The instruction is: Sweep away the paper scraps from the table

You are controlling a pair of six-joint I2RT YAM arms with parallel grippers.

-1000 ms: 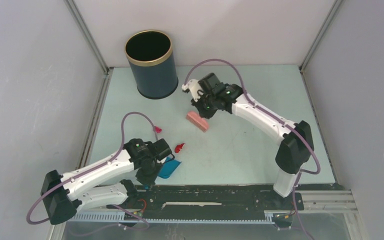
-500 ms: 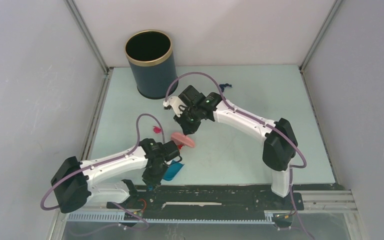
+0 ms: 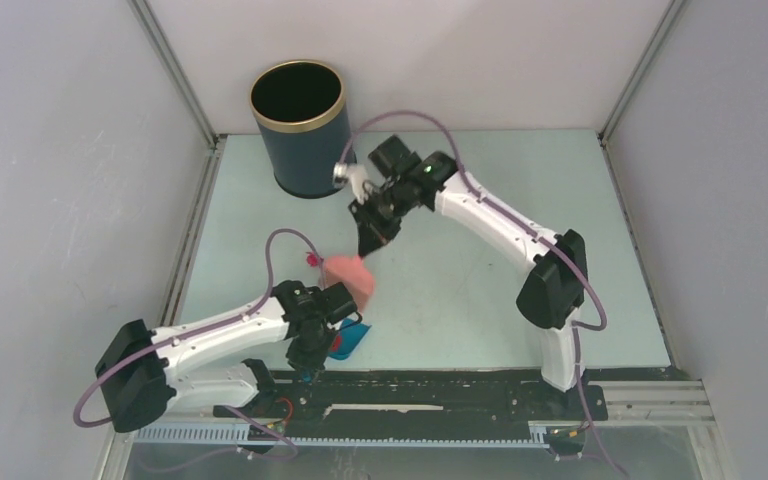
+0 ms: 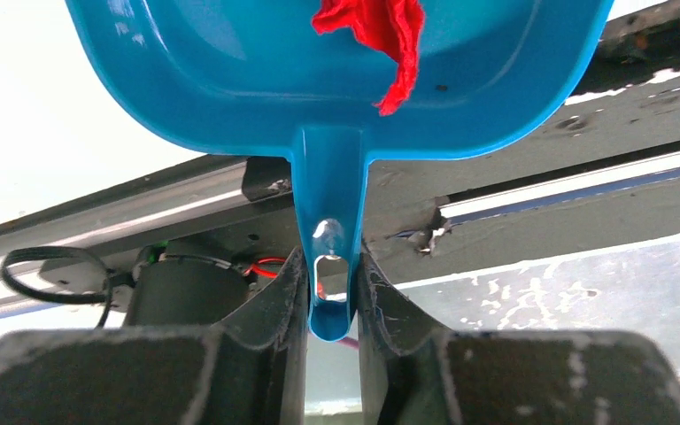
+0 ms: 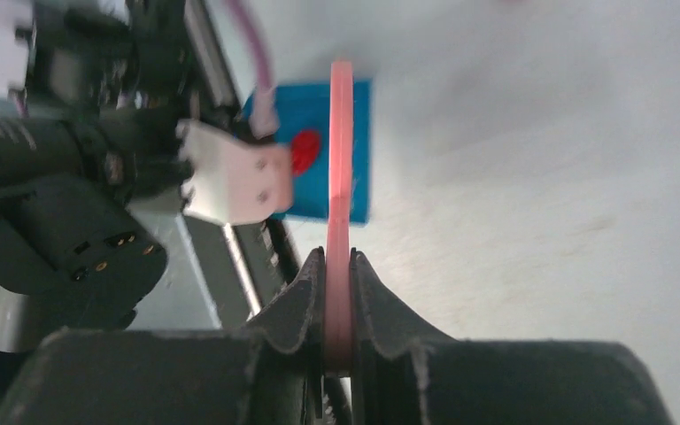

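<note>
My left gripper point(image 3: 317, 346) is shut on the handle point(image 4: 330, 266) of the blue dustpan point(image 3: 348, 340), which sits low near the table's front edge. A red paper scrap point(image 4: 379, 28) lies inside the pan; it also shows in the right wrist view point(image 5: 304, 150). My right gripper point(image 3: 368, 243) is shut on the pink hand brush point(image 3: 349, 272), held blurred just behind the dustpan; in the right wrist view the brush point(image 5: 340, 159) stands edge-on over the pan point(image 5: 359, 142). Another pink-red scrap point(image 3: 312, 259) lies on the pale green table point(image 3: 480, 290) beside the left arm's cable.
A dark blue round bin point(image 3: 298, 130) with a gold rim stands at the table's back left. Grey rails and white walls edge the table. A black rail point(image 3: 440, 385) runs along the front edge by the arm bases.
My right arm swept the brush left and forward from mid-table to the dustpan. The red scrap that lay just behind the pan is now inside it. The left arm shifted slightly.
</note>
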